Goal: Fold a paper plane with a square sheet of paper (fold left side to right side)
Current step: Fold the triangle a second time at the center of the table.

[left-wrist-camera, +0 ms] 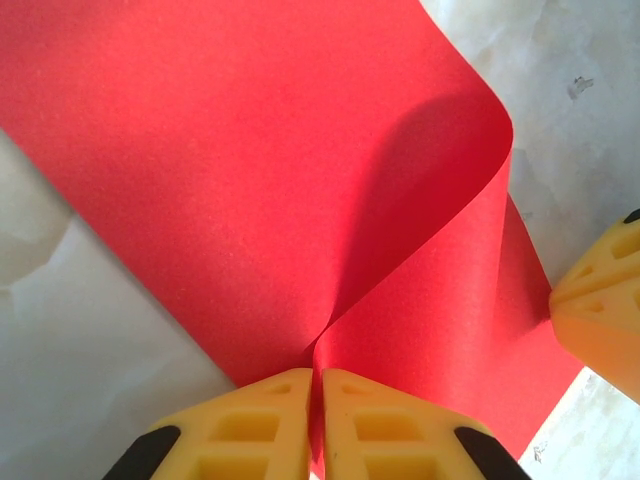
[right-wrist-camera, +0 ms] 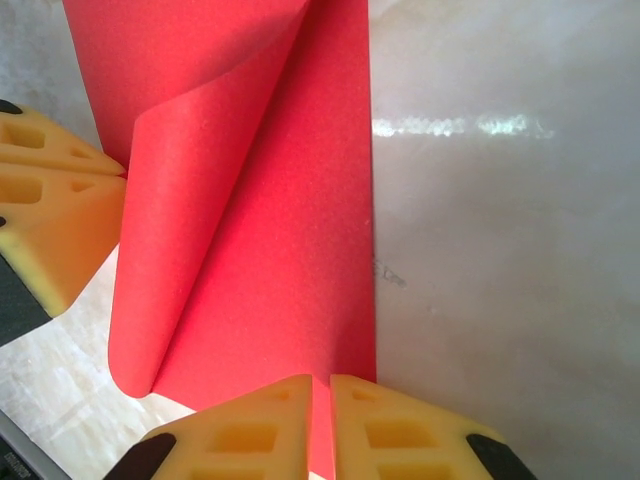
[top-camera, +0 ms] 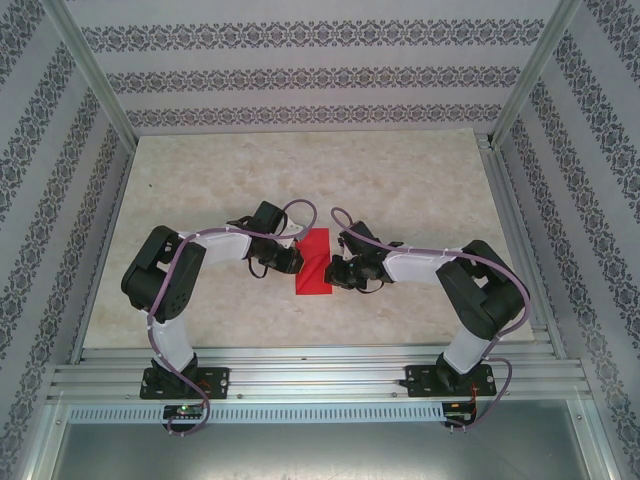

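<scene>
The left gripper [left-wrist-camera: 316, 388] clamps closed on an edge of the curled-over red paper [top-camera: 314, 262] on the table [top-camera: 400, 180]; the right gripper is slightly open over its right side.

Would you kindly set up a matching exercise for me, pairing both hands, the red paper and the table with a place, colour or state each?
Things:
1. left hand
2. right hand
3. red paper
4. table

Descriptions:
A. pale and marbled
B. slightly open over the sheet at its right side
C. bent over in a loose curl, not creased flat
D. shut on the sheet at its left side

Pairs: 1-D, 2-B, 3-C, 4-A
</scene>
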You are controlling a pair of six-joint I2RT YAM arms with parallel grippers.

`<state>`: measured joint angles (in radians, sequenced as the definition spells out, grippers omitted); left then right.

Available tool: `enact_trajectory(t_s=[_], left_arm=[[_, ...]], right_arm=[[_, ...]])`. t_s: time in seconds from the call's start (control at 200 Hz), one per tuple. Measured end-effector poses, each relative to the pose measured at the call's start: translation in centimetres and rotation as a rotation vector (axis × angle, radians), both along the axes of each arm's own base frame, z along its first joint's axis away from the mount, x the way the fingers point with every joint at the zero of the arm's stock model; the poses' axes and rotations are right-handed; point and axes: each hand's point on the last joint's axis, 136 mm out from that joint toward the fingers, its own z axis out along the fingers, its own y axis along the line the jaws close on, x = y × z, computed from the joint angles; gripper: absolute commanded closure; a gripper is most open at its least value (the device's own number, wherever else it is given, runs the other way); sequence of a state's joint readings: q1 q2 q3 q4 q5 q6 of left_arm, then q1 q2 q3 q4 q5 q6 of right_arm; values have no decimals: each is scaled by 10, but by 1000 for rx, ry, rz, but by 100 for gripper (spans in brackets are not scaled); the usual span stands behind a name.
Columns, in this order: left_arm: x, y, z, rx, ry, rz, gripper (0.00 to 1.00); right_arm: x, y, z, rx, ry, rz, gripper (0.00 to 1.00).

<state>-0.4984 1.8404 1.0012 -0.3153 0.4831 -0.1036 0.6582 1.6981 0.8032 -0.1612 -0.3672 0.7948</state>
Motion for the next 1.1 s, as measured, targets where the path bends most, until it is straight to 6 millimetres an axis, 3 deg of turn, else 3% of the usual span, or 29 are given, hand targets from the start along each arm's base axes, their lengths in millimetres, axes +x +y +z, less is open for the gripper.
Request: enact_trajectory(t_s=[0.195,0.475,0.694,1.099], left_arm=[[1,1,0,5,-3,2,89],[1,1,0,5,-3,2,90],[1,1,0,5,-3,2,92],[1,1,0,6,-4,3,94]], right_arm=[[4,3,15,31,-28,-8,86],[26,27,37,144,-78,-40,86],[36,44,30,180,-63,-45,87],[36,48,15,178,-39,-49,87]])
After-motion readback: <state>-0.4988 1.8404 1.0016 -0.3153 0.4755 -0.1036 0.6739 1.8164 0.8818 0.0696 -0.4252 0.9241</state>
